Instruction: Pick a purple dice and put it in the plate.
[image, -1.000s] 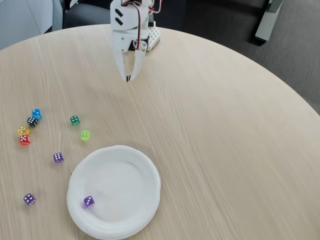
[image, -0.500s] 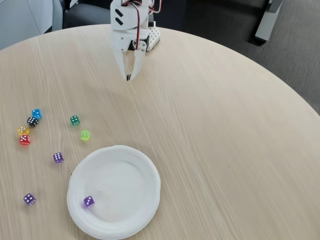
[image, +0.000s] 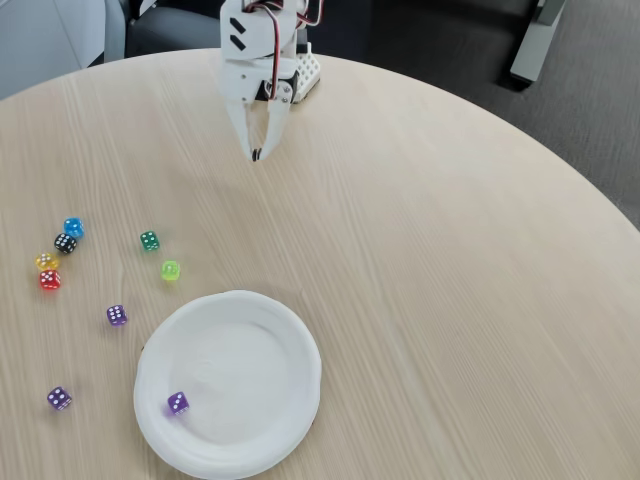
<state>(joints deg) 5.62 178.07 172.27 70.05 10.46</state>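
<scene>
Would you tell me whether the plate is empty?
Not empty: one purple dice lies inside the plate, near its lower-left rim.

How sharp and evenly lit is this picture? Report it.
Fixed view: soft, even light on the table, no harsh glare; faint shadow under the gripper; the plate looks slightly washed out; dice pips stay legible, edges in focus.

My round light-wood table (image: 420, 280) carries a white paper plate (image: 262, 340) at lower centre-left. Left of it lie two purple dice (image: 117, 315) (image: 59, 399), plus dark green (image: 149, 240), lime (image: 171, 270), blue (image: 73, 227), black (image: 65, 243), yellow (image: 46, 262) and red (image: 50, 280) dice at mid-left.
</scene>
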